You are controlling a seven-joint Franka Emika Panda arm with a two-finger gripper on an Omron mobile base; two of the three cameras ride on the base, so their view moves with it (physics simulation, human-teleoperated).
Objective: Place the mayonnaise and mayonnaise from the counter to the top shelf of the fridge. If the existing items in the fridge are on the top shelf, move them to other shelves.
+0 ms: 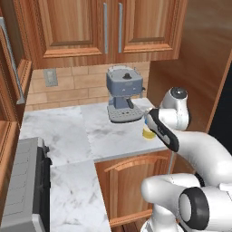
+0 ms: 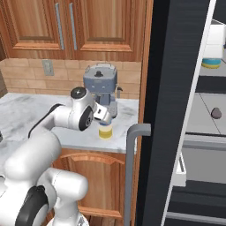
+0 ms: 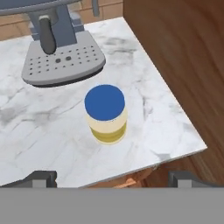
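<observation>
A pale cream-yellow mayonnaise jar [image 3: 105,114] with a blue lid stands upright near the counter's [image 3: 43,131] right front corner, in front of the coffee machine. My gripper [image 3: 113,179] hovers just short of it, open, its fingertips [image 3: 41,178] spread wide and touching nothing. From the base cameras the hand [image 1: 148,121] covers the top of the jar [image 1: 147,133], and the gripper [image 2: 105,116] is still short of the jar [image 2: 105,131]. The fridge [image 2: 176,88] stands open at the right. A second mayonnaise jar [image 2: 212,55] with a blue band and yellow base rests on an upper shelf [image 2: 216,73]. A greyish-purple lump [image 2: 216,113] lies one shelf lower.
The grey-blue coffee machine [image 1: 123,93] stands close behind the jar. A brown wooden side panel [image 3: 175,57] rises along the counter's right edge. A grey toaster oven [image 1: 22,190] sits at the left. The fridge door's grey bar handle [image 2: 131,167] hangs beside the counter corner.
</observation>
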